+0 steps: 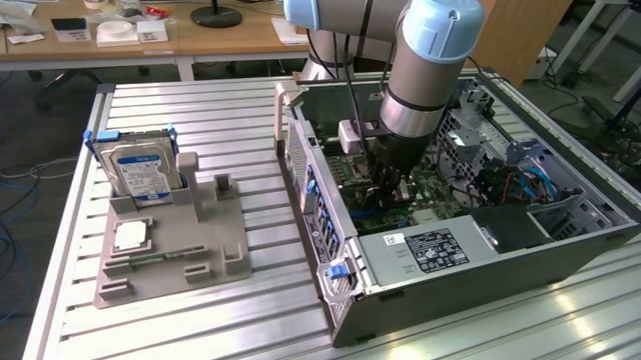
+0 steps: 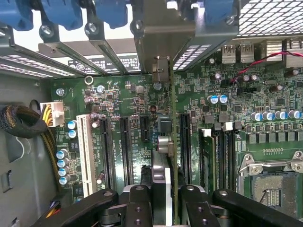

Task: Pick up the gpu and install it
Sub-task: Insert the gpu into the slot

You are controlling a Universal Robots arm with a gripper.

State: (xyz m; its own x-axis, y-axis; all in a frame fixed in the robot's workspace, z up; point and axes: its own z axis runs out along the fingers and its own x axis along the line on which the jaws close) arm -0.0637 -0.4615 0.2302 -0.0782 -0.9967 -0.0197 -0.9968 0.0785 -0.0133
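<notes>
The gpu [image 2: 165, 142] is clamped in the gripper [image 2: 166, 201] over the motherboard [image 2: 118, 94]; if slightly misaligned, it may be jammed beside the slot [image 2: 184, 142].

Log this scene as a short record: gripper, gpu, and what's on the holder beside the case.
gripper: inside the open computer case, shut on the gpu
gpu: held on edge over the motherboard, bracket toward the case's rear slots; whether it is seated cannot be told
holder: grey, beside the case, hard drive standing in it
</notes>
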